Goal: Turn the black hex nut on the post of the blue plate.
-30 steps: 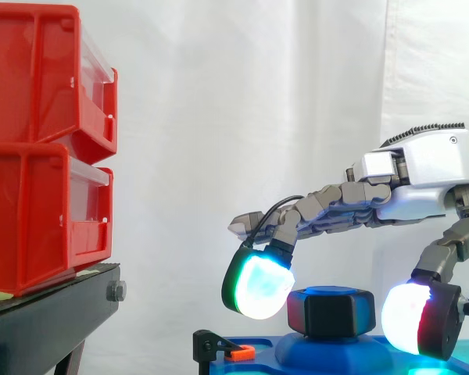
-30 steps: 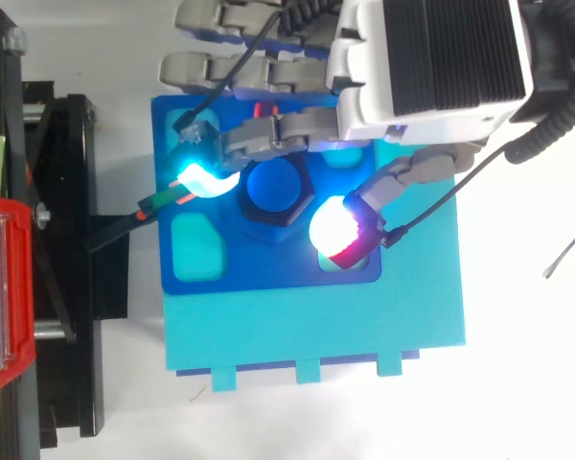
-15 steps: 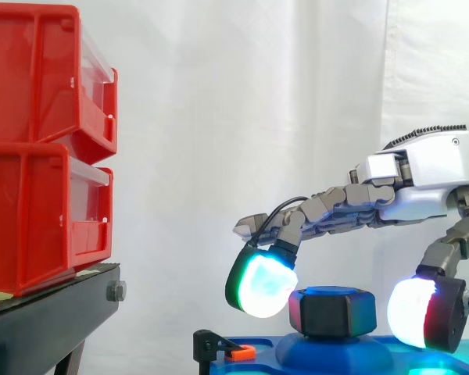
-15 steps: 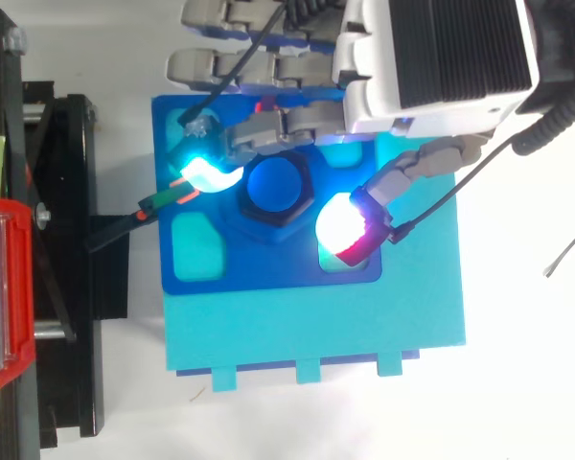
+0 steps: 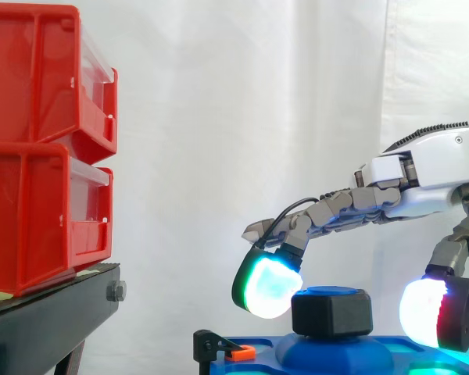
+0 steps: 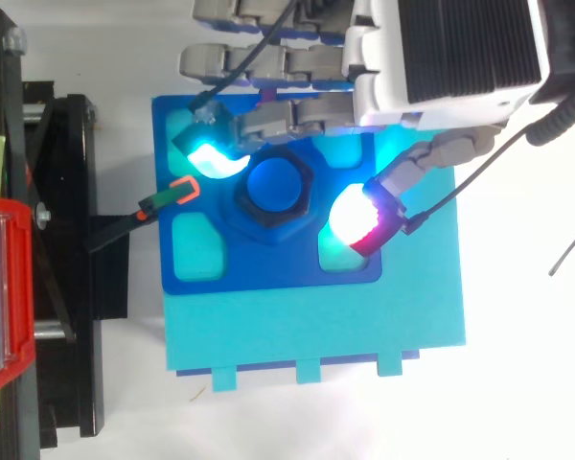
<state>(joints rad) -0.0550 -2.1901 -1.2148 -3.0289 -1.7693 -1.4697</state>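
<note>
**The hand (image 5: 430, 168) straddles the black hex nut (image 5: 332, 314), its fingers (image 5: 267, 285) spread wide and gripping nothing.**

From the left: red bins (image 5: 47, 141) sit on a black stand (image 5: 55, 312), and an orange clip (image 6: 182, 190) lies at the edge of the blue plate (image 6: 268, 273). The nut sits on the post (image 6: 274, 187) at the plate's centre. A cyan-green pad is just beside the nut's left face, perhaps touching it. The thumb pad (image 6: 356, 216) hangs clear on the right. If only one pad makes contact as the hand closes, it would likely slide off a corner of the nut and fail to turn it. A low sweep on the left could also snag the clip.
</note>
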